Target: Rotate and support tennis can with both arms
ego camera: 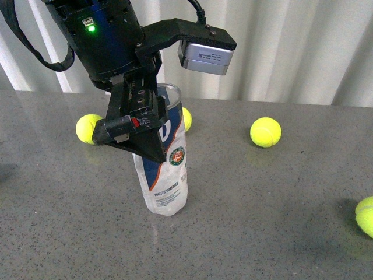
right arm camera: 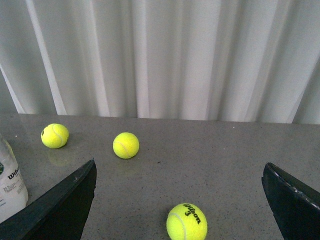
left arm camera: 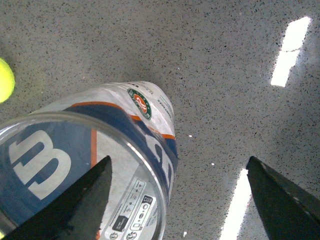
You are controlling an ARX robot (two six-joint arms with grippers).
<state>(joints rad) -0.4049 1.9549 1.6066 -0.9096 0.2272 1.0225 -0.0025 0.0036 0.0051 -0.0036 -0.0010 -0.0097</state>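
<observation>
Can upright on the table, left arm at its rim

Grey speckled table [ego camera: 280, 221] carries everything here. Before the front camera stands the tennis can [ego camera: 168, 175], upright on its base near the middle of the table, open mouth up and label facing forward. It stands this way, I judge, so an arm can take it from above and turn it.

Over it hangs the left gripper [ego camera: 148, 131], reaching down at the can's upper part. In the left wrist view its jaws are spread wide; one finger [left arm camera: 75, 205] lies across the can's rim [left arm camera: 125, 150], the other [left arm camera: 282, 200] stands well apart over bare table. Whether that near finger actually touches the can is hard to tell. Nothing is clamped yet.

The right gripper [right arm camera: 180, 200] is also wide open and holds nothing; it looks across the table, the can at the picture's edge, so it is set off to one side, probably waiting to give support.

Farther back lie loose tennis balls [ego camera: 265, 132], then the white curtain [ego camera: 291, 46].
</observation>
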